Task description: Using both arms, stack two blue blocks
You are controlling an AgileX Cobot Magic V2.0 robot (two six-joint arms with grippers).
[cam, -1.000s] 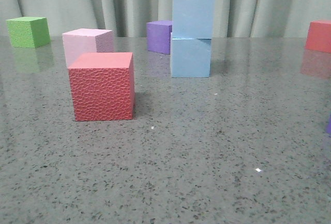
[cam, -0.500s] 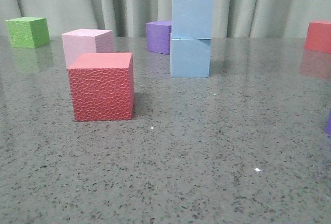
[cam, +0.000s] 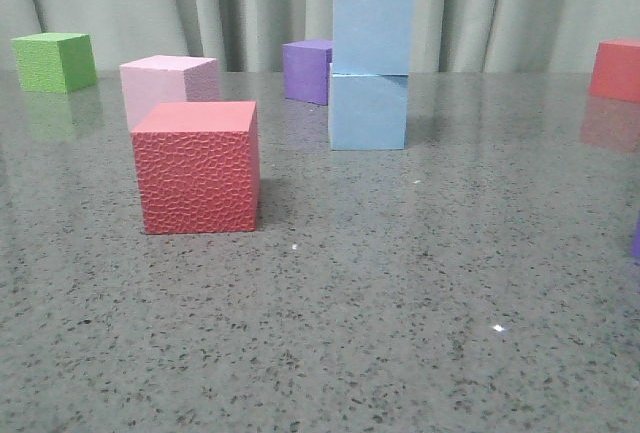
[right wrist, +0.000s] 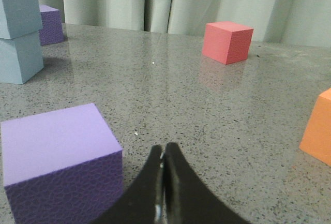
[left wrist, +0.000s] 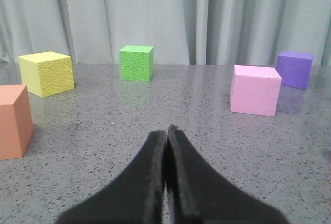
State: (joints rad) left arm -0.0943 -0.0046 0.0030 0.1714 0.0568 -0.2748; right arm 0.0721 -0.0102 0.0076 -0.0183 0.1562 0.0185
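Two pale blue blocks stand stacked at the back middle of the table: the upper blue block (cam: 373,30) rests on the lower blue block (cam: 368,111), slightly offset. The stack also shows in the right wrist view, upper block (right wrist: 19,8) on lower block (right wrist: 19,58). No gripper shows in the front view. My left gripper (left wrist: 166,131) is shut and empty, low over the table, far from the stack. My right gripper (right wrist: 164,149) is shut and empty, beside a purple cube (right wrist: 59,162).
A red cube (cam: 198,166) stands front left, a pink cube (cam: 167,83) behind it, a green cube (cam: 55,61) far left, a dark purple cube (cam: 307,70) behind the stack, another red cube (cam: 617,69) far right. Yellow (left wrist: 46,73) and orange (left wrist: 13,121) cubes show in the left wrist view.
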